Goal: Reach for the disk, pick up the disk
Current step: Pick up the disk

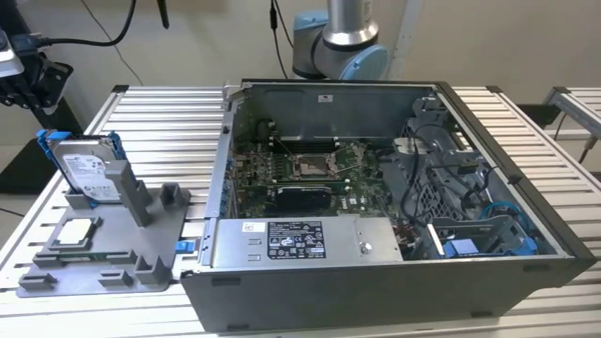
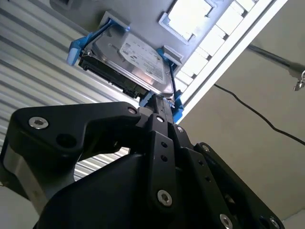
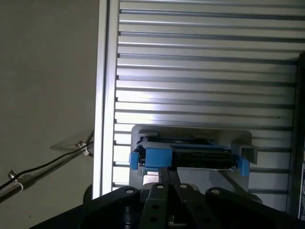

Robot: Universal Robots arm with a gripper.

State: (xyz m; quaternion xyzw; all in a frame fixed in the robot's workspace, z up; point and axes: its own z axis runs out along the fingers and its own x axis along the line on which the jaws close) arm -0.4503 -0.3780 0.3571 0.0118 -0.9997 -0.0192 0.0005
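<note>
The disk [image 1: 89,169] is a silver hard drive with a white label and a blue bracket. It stands upright in a grey holder [image 1: 131,246] on the exterior view's left. My black gripper [image 1: 33,88] hangs above it, further to the exterior view's left, close to it. In both wrist views the fingers lie together and point at the disk [image 2: 133,57] [image 3: 190,157]. The gripper [image 2: 161,107] [image 3: 167,172] is shut with nothing in it, its tip short of the blue bracket.
An open computer case [image 1: 488,232] takes up the middle and right of the slatted metal table [image 1: 169,127]. A square silver chip [image 1: 75,232] lies on the grey holder. A grey labelled box [image 1: 300,239] sits inside the case front. The arm's base [image 1: 338,42] stands behind.
</note>
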